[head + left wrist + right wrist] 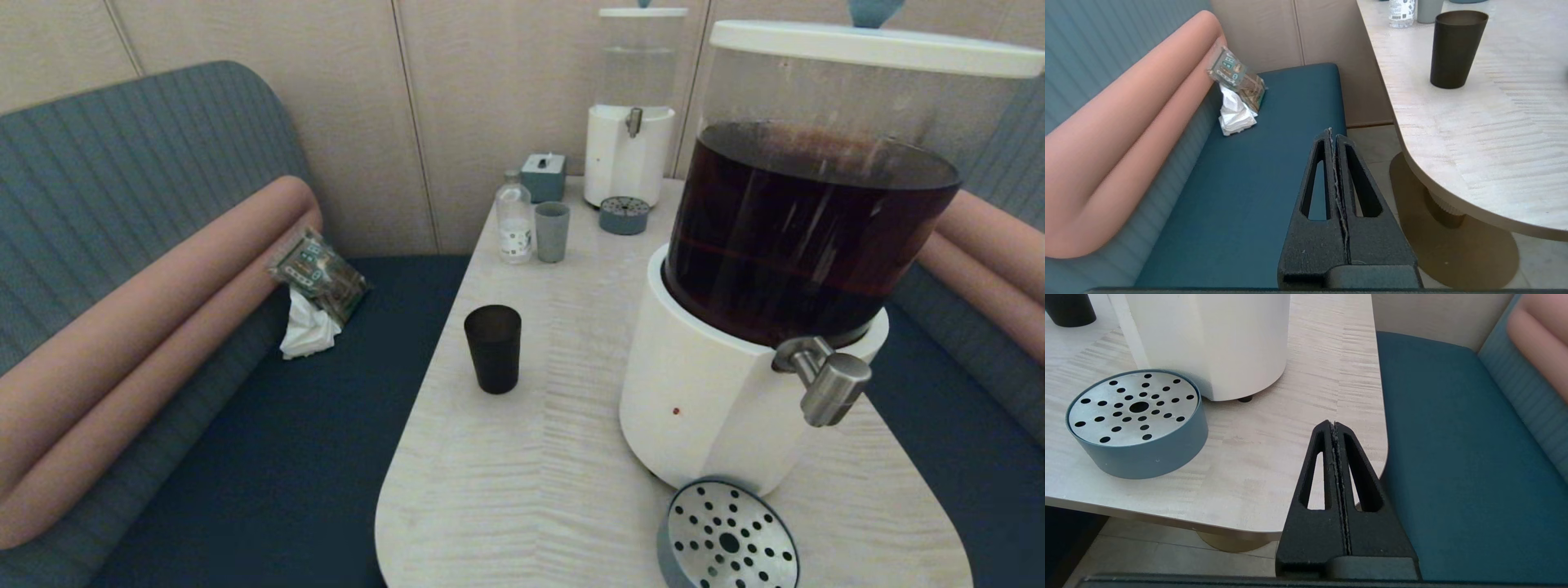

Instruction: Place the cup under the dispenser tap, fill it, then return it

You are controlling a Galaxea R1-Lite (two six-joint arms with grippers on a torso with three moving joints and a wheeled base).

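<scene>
Dominating the pale table [522, 457], the dispenser [784, 269] of dark liquid has its tap [829, 380] above a drain tray [728, 539]. Well left of the dispenser stands the cup [493, 349], upright and empty: likely light, stiff, slick, best pinched mid-wall. Left gripper [1333, 139] and right gripper [1334, 430] hang off-table, fingers pressed together, empty.
</scene>
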